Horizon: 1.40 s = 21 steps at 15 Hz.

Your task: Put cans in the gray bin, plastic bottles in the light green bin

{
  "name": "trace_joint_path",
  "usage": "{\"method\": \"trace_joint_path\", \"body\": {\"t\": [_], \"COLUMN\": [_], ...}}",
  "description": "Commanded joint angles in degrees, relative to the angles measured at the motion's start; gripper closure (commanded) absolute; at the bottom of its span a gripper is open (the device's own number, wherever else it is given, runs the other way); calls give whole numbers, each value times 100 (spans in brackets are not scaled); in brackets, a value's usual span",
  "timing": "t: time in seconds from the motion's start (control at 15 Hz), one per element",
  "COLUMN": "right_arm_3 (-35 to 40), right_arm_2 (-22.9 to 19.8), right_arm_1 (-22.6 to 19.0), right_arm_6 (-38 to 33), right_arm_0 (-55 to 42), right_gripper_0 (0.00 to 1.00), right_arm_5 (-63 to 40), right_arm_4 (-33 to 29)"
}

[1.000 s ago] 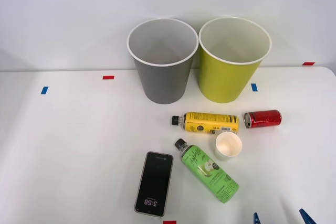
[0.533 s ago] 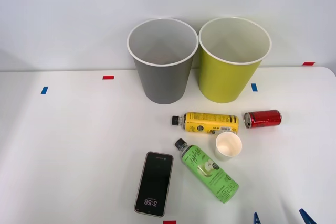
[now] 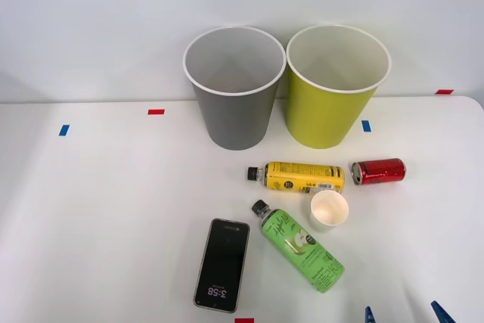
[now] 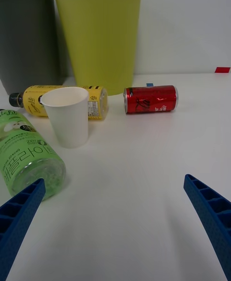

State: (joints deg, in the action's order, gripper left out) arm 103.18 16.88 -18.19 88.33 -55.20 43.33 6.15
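Nothing moved | right gripper [image 4: 115, 223] jaws wide | phone [image 3: 222, 265] reads 3:58

Red can [image 3: 378, 171], 2 bottles [image 3: 296, 177] lying before upright gray bin [image 3: 234, 88], light green bin [image 3: 333, 87].

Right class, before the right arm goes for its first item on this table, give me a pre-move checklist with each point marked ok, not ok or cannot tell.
1. Right gripper jaws open and holding nothing: ok.
2. Gray bin upright, mouth clear: ok.
3. Light green bin upright, mouth clear: ok.
4. Red can lying on its side, apart from other items, free to grasp: ok.
5. Yellow bottle and green bottle free of clutter: not ok, the paper cup stands close between them.
6. Second can on the table: cannot tell.
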Motion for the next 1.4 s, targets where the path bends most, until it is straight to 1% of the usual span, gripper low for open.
{"method": "trace_joint_path", "body": {"t": [0.07,1.4], "right_arm_3": [0,0], "right_arm_2": [0,0], "right_arm_1": [0,0], "right_arm_6": [0,0], "right_arm_0": [0,0], "right_gripper_0": [0,0], "right_arm_5": [0,0], "right_arm_4": [0,0]}}
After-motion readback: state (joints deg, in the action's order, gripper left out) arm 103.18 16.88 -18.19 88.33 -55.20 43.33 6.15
